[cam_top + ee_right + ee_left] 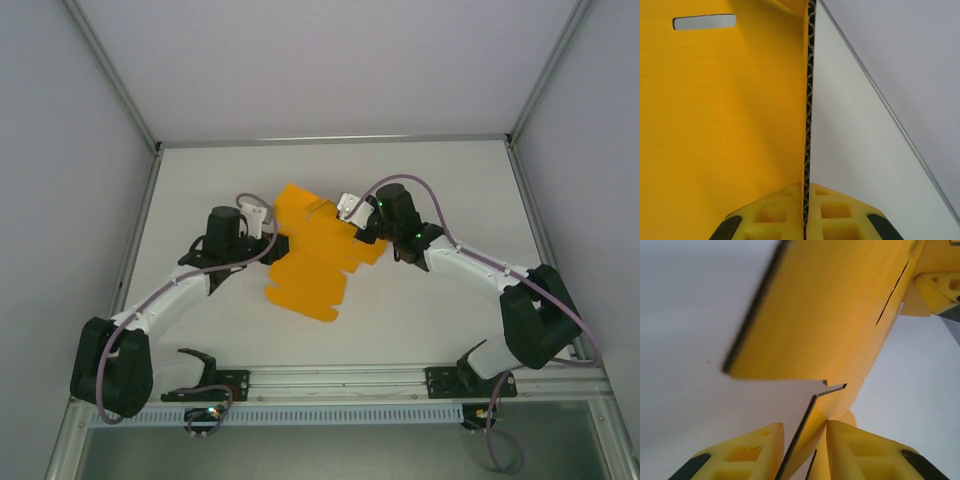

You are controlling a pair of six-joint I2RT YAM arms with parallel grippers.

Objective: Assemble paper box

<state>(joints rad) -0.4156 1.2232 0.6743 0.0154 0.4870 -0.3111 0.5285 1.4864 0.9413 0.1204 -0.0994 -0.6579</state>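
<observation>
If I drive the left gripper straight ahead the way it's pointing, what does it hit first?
The orange card sheet: its edge sits between the fingers of the left gripper and the panel runs on ahead. Behind that, likely the right gripper, though depth is unclear.

No text, label, brand, number or sign can be read.

Orange-yellow paper box (310,280): matt corrugated card, fluted core showing along the cut edge. Left hand (805,432), fingers (875,452) in dull yellow moulded plastic, ribbed with hollow cells. Right hand (806,189), same stuff. White bench (420,320), smooth and matt. Front rail (340,378), brushed metal. Arm shells (172,298), white plastic, slight sheen.
</observation>
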